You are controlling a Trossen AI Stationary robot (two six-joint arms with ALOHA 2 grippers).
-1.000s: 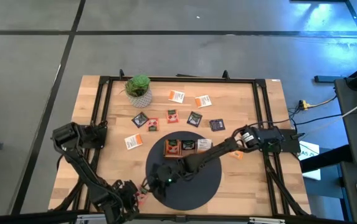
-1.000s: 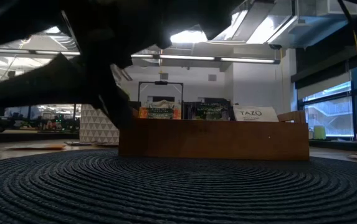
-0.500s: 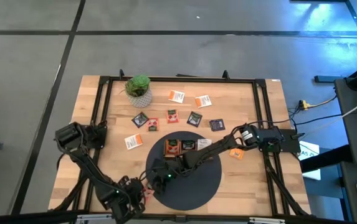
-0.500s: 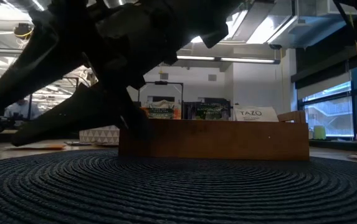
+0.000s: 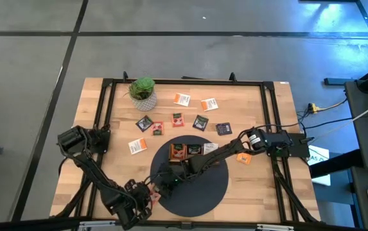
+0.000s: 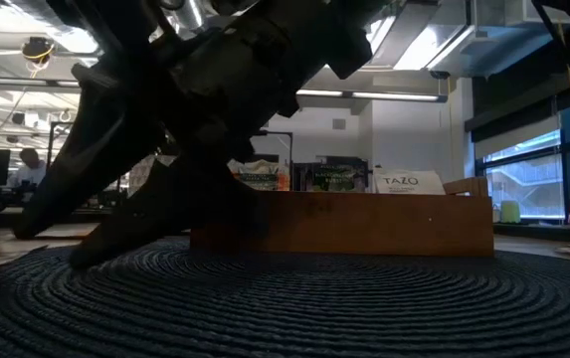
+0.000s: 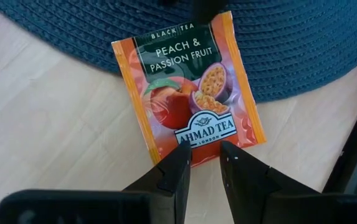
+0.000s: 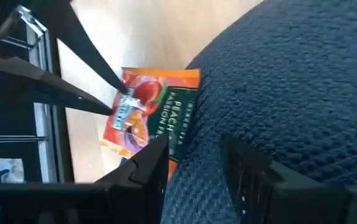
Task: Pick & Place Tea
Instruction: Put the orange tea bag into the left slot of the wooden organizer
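We find both end effectors meeting over one orange tea packet (image 7: 187,93) at the near left edge of the round dark mat (image 5: 203,186).

Left end effector (image 7: 204,148): its fingertips stand over the packet's near edge, the jaws narrowly parted with no foil pinched between them. We judge this no grip on the packet. The packet lies directly ahead of it, half on the bare table (image 7: 53,143), half on the mat.

Right end effector (image 8: 194,149): its fingers stand moderately apart and hold nothing that we can see. The packet sits just ahead of its tips, at the mat's edge; whether they touch it we cannot tell.

Step in hand, in our judgement: a handover or joint pickup of the packet for the wooden tray (image 5: 193,151). To do it well, the right end effector should close on the free far edge squarely, and the packet should be lifted flat to avoid creasing or slipping.

Pose: the left arm folds low along the table's front; the right arm reaches long across the mat, wrist low.
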